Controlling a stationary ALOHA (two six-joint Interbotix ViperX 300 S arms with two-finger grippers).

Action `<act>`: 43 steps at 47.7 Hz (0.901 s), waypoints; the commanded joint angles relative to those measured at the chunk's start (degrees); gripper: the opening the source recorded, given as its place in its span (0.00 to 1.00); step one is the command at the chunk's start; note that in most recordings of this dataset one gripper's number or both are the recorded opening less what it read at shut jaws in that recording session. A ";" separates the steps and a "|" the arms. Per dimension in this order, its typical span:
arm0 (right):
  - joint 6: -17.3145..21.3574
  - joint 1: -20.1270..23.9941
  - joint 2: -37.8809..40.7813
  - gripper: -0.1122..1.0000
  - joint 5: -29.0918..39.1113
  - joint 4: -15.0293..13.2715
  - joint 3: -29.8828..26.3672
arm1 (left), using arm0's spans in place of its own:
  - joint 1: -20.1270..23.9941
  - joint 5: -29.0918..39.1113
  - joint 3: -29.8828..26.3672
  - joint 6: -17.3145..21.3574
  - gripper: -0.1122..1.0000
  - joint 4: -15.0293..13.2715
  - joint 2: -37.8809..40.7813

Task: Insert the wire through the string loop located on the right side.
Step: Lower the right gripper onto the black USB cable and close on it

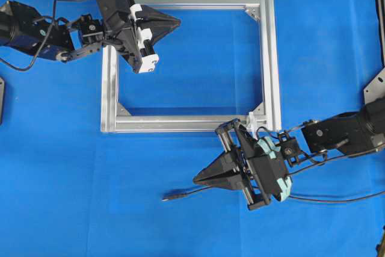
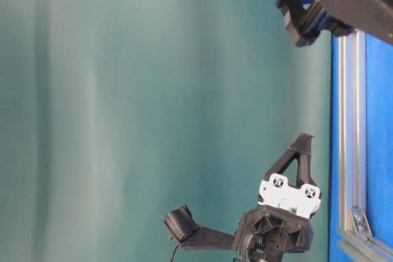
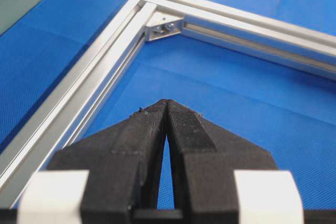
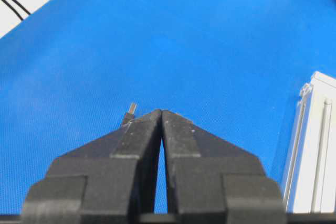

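The wire [image 1: 198, 192] lies nearest the overhead view's lower edge, flat on the blue surface [image 1: 72, 197]. Its plug tip [image 1: 168, 197] points left, and its thin black length runs right, passing under the right end effector [image 1: 198, 180] and on toward the right edge. That end effector is closed and empty, its tips meeting over the surface just above and right of the plug. In the right wrist view the plug [image 4: 131, 110] peeks out just left of the shut tips.

Beyond it sits the silver frame [image 1: 180, 123]. At its lower right corner a small white loop [image 1: 251, 120] stands on the rail, close to the right arm's wrist; it is too small to tell which way it faces.

Farthest, the left end effector [image 1: 175, 23] hovers over the frame's upper left part, closed on nothing, as its wrist view shows.

The wire looks light, limp and slippery. Held far back it would likely droop and miss the loop. The best hold is probably just behind the plug, where the thicker tip gives stiffness and a short lead to aim with. The loop is soft string and may fold aside if pushed, so a gentle, straight entry seems wise. No grasp has begun yet.
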 commanded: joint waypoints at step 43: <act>6.77 2.55 -4.48 0.47 4.22 0.26 -0.70 | 0.97 2.46 -1.14 1.41 0.10 1.23 -2.20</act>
